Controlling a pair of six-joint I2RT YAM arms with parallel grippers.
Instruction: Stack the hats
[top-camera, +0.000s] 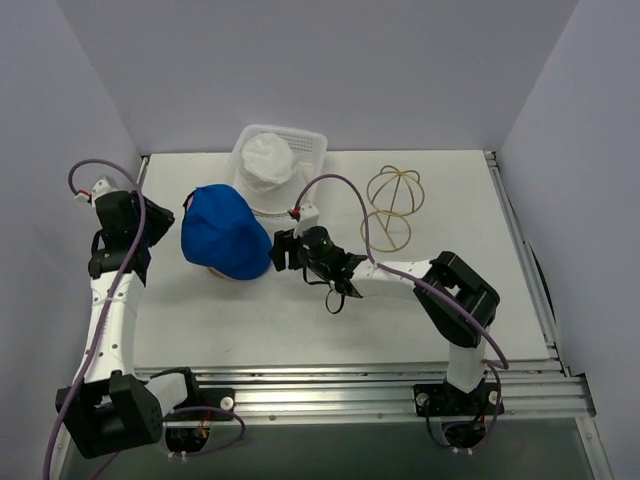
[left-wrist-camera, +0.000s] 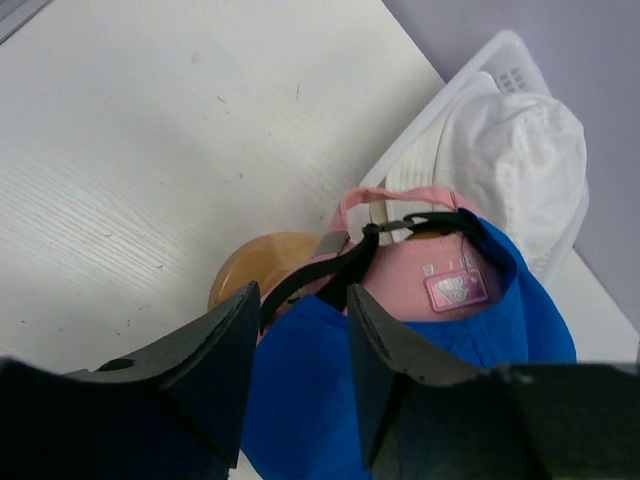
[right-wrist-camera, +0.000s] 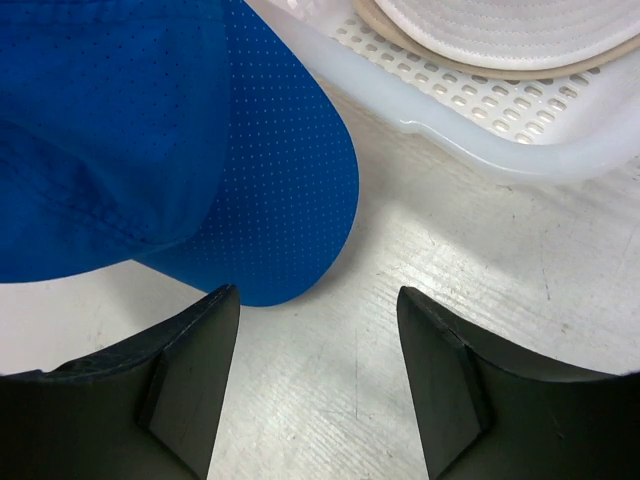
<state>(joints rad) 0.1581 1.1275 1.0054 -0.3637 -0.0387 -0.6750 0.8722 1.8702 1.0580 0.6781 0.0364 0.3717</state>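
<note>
Stack: a royal blue cap (top-camera: 225, 232) sits over a pink cap (left-wrist-camera: 420, 275), left of the middle of the white surface (top-camera: 330, 320). The pink crown and its sewn label show only at the back opening.
Support: a tan rounded wooden form (left-wrist-camera: 250, 265) peeks out under the two caps.
Third hat: an off-white floppy hat (top-camera: 268, 160) lies in a white plastic mesh basket (top-camera: 310, 140) at about 1 o'clock from the blue cap, the basket's rim close against the stack.
Left end effector (left-wrist-camera: 302, 300): at the cap's 9 o'clock, fingers parted over the back of the stack. The pink cap's black strap (left-wrist-camera: 330, 270) and blue fabric fill the gap, and I cannot tell whether anything is pinched.
Right end effector (right-wrist-camera: 315, 298): at the cap's 3 o'clock, released, low over the surface, fingers spread. The tip of the blue brim lies just ahead of them, nearer its left finger.
Bystander: a gold wire dome frame (top-camera: 393, 205) rests at 3 o'clock from the basket, well apart from the hats.
</note>
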